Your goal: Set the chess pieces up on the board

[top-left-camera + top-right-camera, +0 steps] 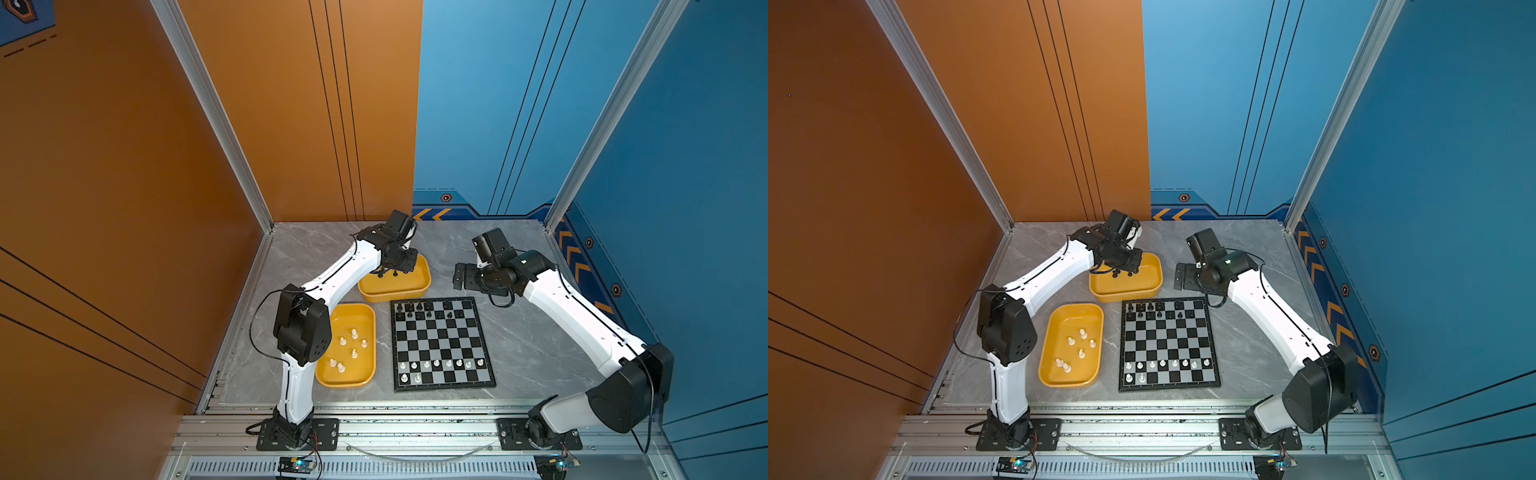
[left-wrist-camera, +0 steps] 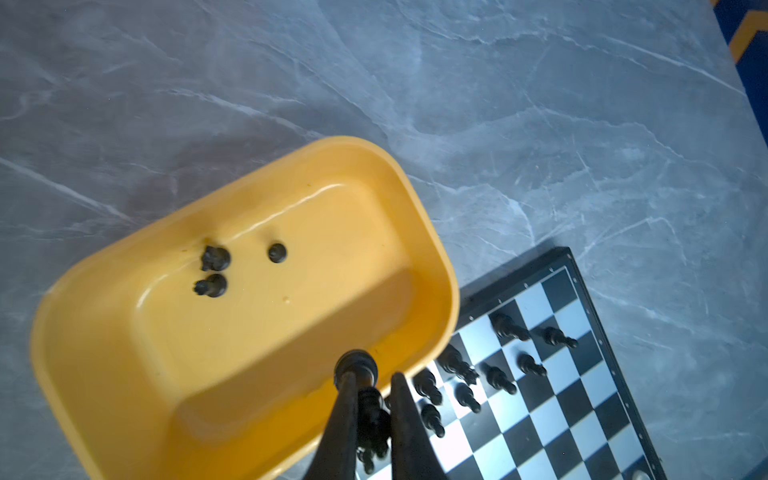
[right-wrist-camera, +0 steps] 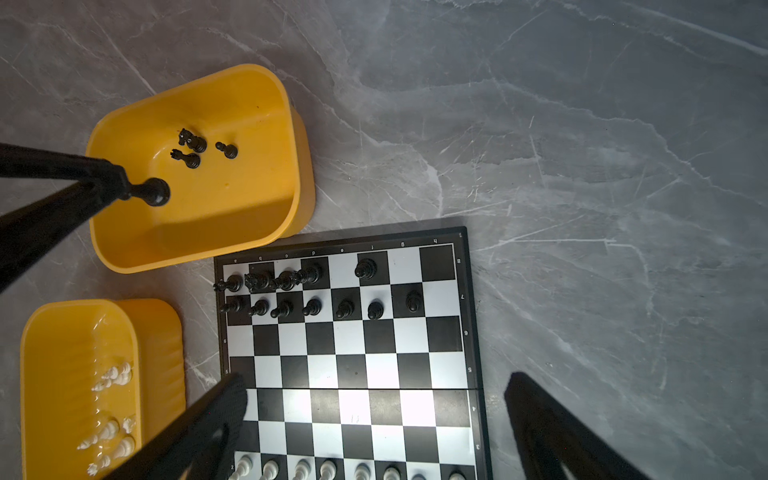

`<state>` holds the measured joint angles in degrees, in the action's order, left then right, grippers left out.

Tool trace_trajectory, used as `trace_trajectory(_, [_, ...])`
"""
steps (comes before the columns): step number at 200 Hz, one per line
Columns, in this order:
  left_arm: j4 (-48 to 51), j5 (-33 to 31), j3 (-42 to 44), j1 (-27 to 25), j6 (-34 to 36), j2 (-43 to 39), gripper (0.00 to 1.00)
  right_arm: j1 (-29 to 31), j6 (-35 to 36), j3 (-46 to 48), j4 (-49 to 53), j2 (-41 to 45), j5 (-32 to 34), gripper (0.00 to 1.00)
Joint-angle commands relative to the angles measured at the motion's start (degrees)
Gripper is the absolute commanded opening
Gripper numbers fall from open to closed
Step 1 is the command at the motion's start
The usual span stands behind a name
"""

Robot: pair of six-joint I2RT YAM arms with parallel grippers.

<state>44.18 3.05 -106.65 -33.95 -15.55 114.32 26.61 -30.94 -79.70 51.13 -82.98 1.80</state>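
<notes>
One black piece [image 2: 356, 369], base-down, long axis along clenched left tool [image 2: 372, 375]; right tool [image 3: 376, 380] released.

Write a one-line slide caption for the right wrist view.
Left gripper holds a black piece over the yellow tray, beside the partly set board.

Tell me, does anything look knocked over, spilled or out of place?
Nothing stands out. Chess pieces on the board stand upright in squares; others sit in the far yellow tray and near yellow tray; the left gripper holds one black piece.
</notes>
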Motion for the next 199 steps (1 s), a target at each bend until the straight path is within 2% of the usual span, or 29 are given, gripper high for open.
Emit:
trace_trajectory(1, [0.68,0.12,2.32,-2.49,-2.42,-2.42,0.04,-0.13,-0.7,1.58,3.33,2.93,2.03,1.0])
trace_trajectory(72, [-2.74,-1.7,6.07,-8.42,-4.43,-3.05,0.04,-2.36,-1.24,8.17,5.88,12.44,2.13,1.0])
trace_trajectory(199, [-6.49,0.27,3.26,-11.66,-2.46,3.54,0.04,-4.15,-3.07,12.32,6.48,18.62,2.46,1.0])
